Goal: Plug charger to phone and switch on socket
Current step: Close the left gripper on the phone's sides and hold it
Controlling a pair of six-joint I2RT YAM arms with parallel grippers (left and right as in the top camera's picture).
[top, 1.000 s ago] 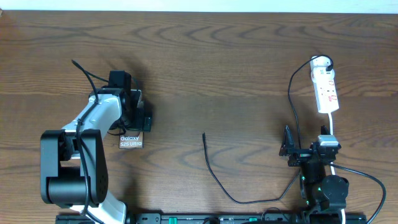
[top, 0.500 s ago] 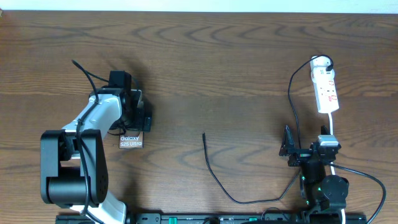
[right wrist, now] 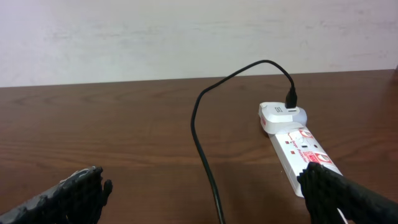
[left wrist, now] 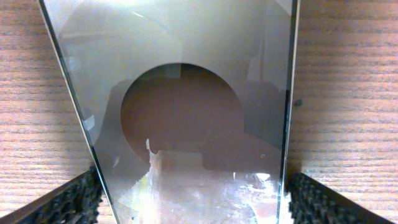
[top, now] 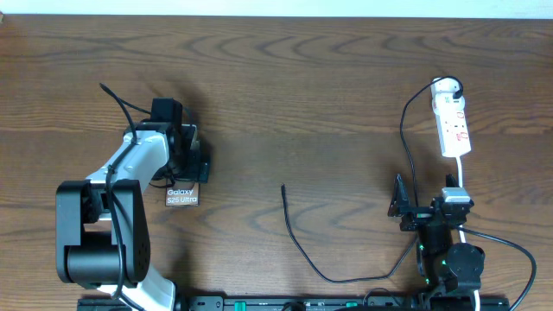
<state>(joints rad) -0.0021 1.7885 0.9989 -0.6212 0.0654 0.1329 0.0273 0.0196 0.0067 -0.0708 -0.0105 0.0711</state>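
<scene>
At the left of the dark brown wooden table (top: 302,104): a flat brown-bronze and black phone (top: 182,196) with white "Galaxy S25 Ultra" lettering, its far end hidden beneath the left claw (top: 186,168). From the left wrist camera: a glossy slab with a round circle mark, filling the gap between the ribbed black fingertips (left wrist: 71,202), one pad against each long edge. Closed on the phone, that claw.

At the right, near the table's front edge: the right claw (top: 428,207), spread wide, with nothing gripped between its fingertips (right wrist: 81,193). Ahead of it and well apart: the narrow white power strip (top: 453,125) with red switch markings, lying lengthwise, rounded end farthest from the claw.

Plugged into that rounded end: the long thin black cable (top: 288,220). Curving back from there close past the right claw, looping along the front edge, and ending in a small black tip (top: 283,187) on bare wood between the two arms. Well apart from both claws, that tip. Off to the phone's right side, nearer the phone than the power strip, touching neither.
</scene>
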